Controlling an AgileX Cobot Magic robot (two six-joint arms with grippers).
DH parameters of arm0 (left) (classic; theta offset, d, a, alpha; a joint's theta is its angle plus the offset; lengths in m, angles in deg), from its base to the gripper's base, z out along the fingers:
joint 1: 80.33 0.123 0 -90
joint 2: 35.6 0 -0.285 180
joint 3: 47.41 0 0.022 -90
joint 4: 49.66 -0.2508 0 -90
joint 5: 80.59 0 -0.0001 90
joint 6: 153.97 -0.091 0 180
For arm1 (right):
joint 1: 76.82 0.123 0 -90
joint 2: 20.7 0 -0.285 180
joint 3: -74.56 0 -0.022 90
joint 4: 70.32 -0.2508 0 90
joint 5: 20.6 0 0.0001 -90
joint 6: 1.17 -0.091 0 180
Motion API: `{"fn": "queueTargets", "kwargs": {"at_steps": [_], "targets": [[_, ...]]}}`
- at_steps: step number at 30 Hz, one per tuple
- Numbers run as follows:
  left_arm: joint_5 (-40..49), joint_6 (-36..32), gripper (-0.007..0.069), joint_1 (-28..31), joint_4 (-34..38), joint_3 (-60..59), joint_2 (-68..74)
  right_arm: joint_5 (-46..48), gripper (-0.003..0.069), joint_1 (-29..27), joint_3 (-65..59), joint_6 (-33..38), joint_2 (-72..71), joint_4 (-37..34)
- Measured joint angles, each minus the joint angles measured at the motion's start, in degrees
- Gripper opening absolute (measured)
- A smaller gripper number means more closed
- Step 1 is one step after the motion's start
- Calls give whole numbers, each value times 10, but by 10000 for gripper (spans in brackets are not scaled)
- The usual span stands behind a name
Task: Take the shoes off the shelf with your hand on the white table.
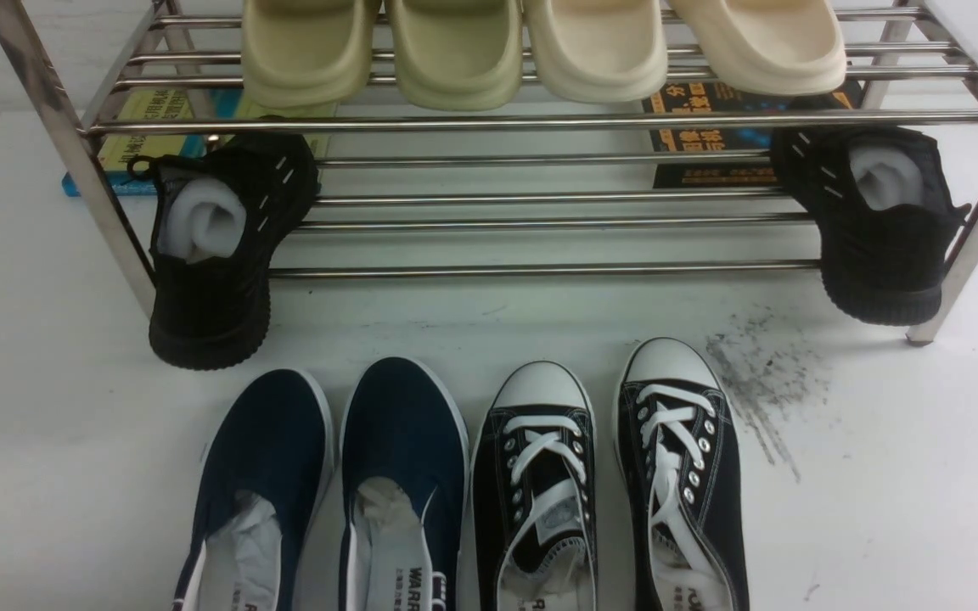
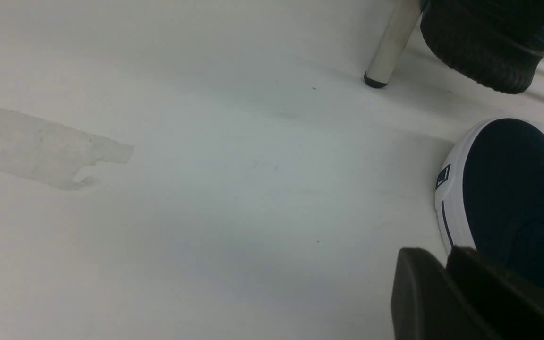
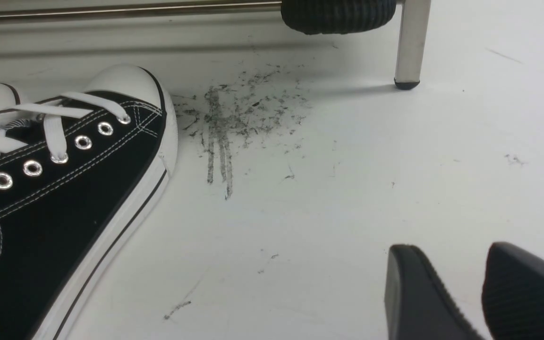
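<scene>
In the front view, the navy slip-ons lie side by side on the white bench, toes pointing away toward the steel shelf, paper stuffing showing in their openings. Just to their right sits a pair of black lace-up sneakers with white toe caps, and right of those a grey scuff smudge marks the bench. On the shelf's lower rails, one black knit shoe hangs at the left end and another at the right end, both tilted with soles over the near rail. Four cream slippers rest on the upper tier. Books lie on the bench behind the shelf. Neither pincer shows here.

In the left wrist view, the left pincer appears at the picture's edge, its two black fingers close together with only a thin seam between them; nothing is seen held. It is raised well over the bare bench, short of the white-soled toe of a navy slip-on. Beyond stand a shelf leg and a knit shoe's ribbed sole.

In the right wrist view, the right pincer has its fingers slightly parted with a narrow gap, pinching nothing, above bare bench. A lace-up sneaker lies well apart from it, the scuff smudge between sneaker and shelf leg.
</scene>
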Motion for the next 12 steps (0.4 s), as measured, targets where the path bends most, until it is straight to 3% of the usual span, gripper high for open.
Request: {"fn": "queueTargets", "kwargs": {"at_steps": [12], "targets": [[0, 0, 123, 0, 0, 0, 0, 0, 237, 0, 0, 0, 0, 0]]}}
